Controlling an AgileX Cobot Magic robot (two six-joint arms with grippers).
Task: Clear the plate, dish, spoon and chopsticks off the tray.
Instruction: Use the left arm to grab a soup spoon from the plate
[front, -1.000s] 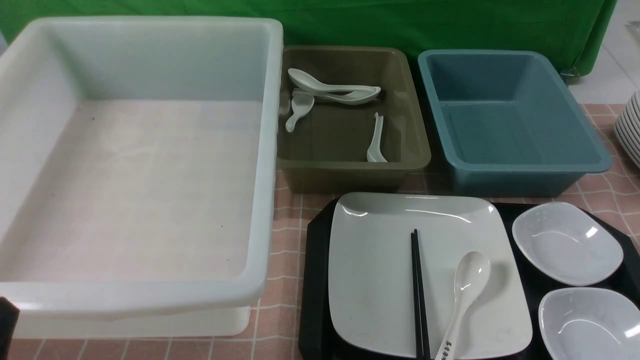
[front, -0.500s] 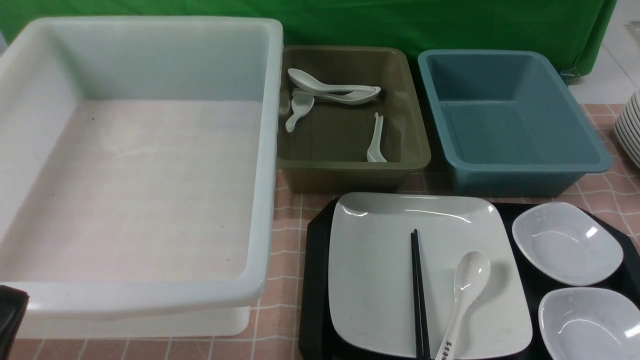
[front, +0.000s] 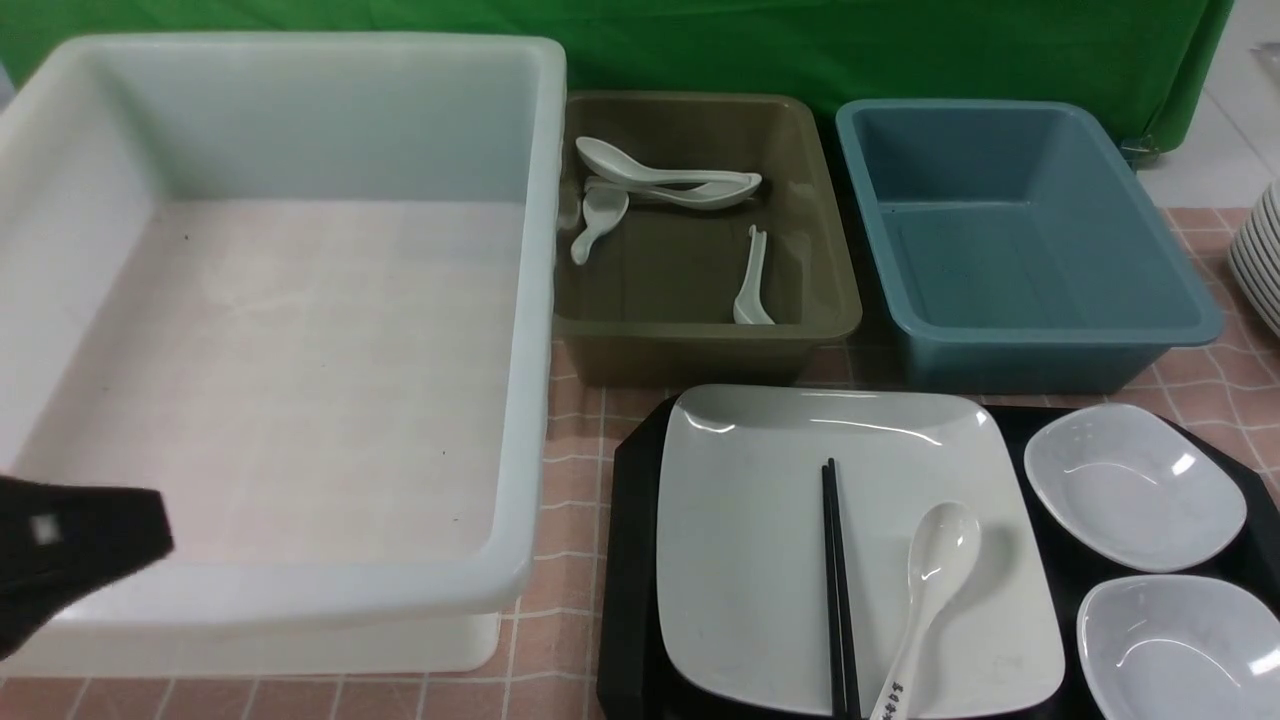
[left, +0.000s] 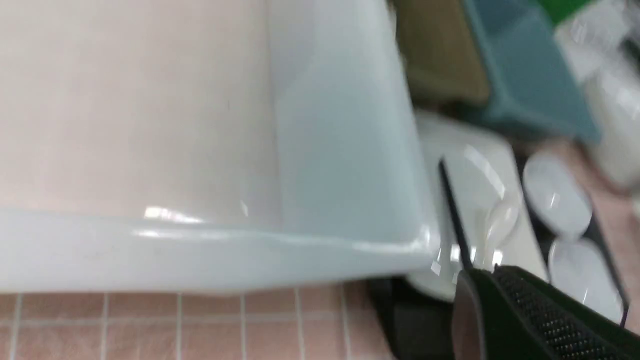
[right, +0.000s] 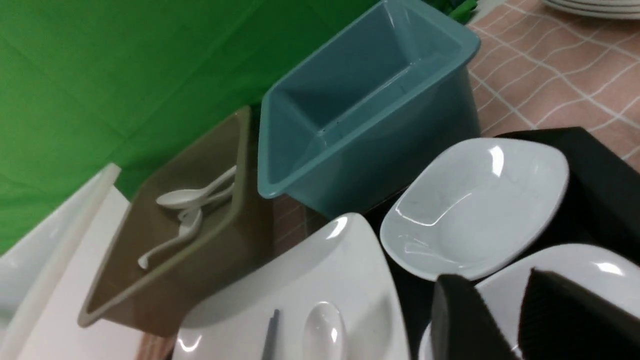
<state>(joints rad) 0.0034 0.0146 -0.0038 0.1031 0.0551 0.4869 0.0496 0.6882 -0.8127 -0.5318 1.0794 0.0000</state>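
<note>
The black tray sits at the front right. On it lies the white square plate, carrying the black chopsticks and the marked spoon. Two small white dishes, one farther and one nearer, sit on the tray's right side. My left gripper is shut and empty, hanging before the white bin's front wall, well left of the tray. The right gripper does not show in the front view. In the right wrist view it stands open above the nearer dish, holding nothing.
A large white bin fills the left. Behind the tray stand an olive bin holding several plain spoons and a blue bin. A stack of white plates sits at the right edge.
My left gripper has come up and rightward from the bottom left corner into the front view. The tableware on the tray has not moved.
</note>
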